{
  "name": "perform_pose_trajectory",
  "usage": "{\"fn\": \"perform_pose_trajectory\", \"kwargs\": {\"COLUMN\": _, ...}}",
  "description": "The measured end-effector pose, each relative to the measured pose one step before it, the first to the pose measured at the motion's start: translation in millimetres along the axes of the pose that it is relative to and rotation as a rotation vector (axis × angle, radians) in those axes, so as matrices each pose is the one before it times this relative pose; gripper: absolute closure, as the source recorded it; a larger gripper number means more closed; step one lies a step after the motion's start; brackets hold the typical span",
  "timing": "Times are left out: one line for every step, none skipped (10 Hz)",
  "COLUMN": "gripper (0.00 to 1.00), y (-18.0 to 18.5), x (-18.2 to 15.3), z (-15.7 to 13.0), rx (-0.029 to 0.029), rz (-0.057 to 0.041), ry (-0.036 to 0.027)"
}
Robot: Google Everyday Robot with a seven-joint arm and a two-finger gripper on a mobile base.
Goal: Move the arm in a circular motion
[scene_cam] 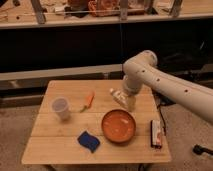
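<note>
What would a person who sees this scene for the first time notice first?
The large white arm reaches in from the right and bends down over the wooden table; its gripper hangs over the table's back right part, just behind the orange bowl. A white cup stands at the left, a small orange carrot lies beside it, and a blue cloth lies near the front edge.

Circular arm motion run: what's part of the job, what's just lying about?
Job: glossy white tubular robot arm; its gripper, well above the light wooden table's far side.
Lying about: pale plastic cup; small orange carrot; round orange bowl; blue sponge; white bottle beside the gripper; dark bar at right edge.
</note>
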Motion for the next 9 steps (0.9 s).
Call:
{"fn": "perform_pose_trajectory", "kwargs": {"gripper": 0.2, "y": 2.01, "x": 3.66, "z": 0.17, "rx": 0.00072, "rz": 0.01033, "ry": -0.00138}}
{"fn": "perform_pose_trajectory", "kwargs": {"gripper": 0.2, "y": 2.71, "x": 0.1, "z": -0.87, "rx": 0.00216, "rz": 0.00799, "ry": 0.0}}
{"fn": "perform_pose_trajectory", "kwargs": {"gripper": 0.2, "y": 6.18, "x": 5.2, "z": -1.14, "rx": -0.00132, "rz": 0.01516, "ry": -0.00478}}
{"fn": "perform_pose_trajectory", "kwargs": {"gripper": 0.2, "y": 7.27, "x": 11.23, "z": -2.58, "rx": 0.00578, "rz": 0.01323, "ry": 0.0047}}
{"fn": "perform_pose_trajectory", "kwargs": {"gripper": 0.2, "y": 9.68, "x": 10.7, "z": -4.11, "rx": 0.00137, "rz": 0.01281, "ry": -0.00202}}
{"fn": "perform_pose_trajectory", "kwargs": {"gripper": 0.2, "y": 8.19, "x": 9.42, "z": -2.81, "rx": 0.00043, "rz": 0.01652, "ry": -0.00089}}
{"fn": "perform_pose_trajectory", "kwargs": {"gripper": 0.2, "y": 1.9, "x": 1.26, "z": -0.91, "rx": -0.00114, "rz": 0.0089, "ry": -0.00262}}
{"fn": "perform_pose_trajectory", "kwargs": {"gripper": 0.2, "y": -0.85, "x": -1.28, "z": -0.43, "rx": 0.00026, "rz": 0.01202, "ry": -0.00206}}
{"fn": "perform_pose_trajectory", "kwargs": {"gripper": 0.2, "y": 0.03, "x": -2.98, "z": 0.75, "rx": -0.00254, "rz": 0.00664, "ry": -0.00094}}
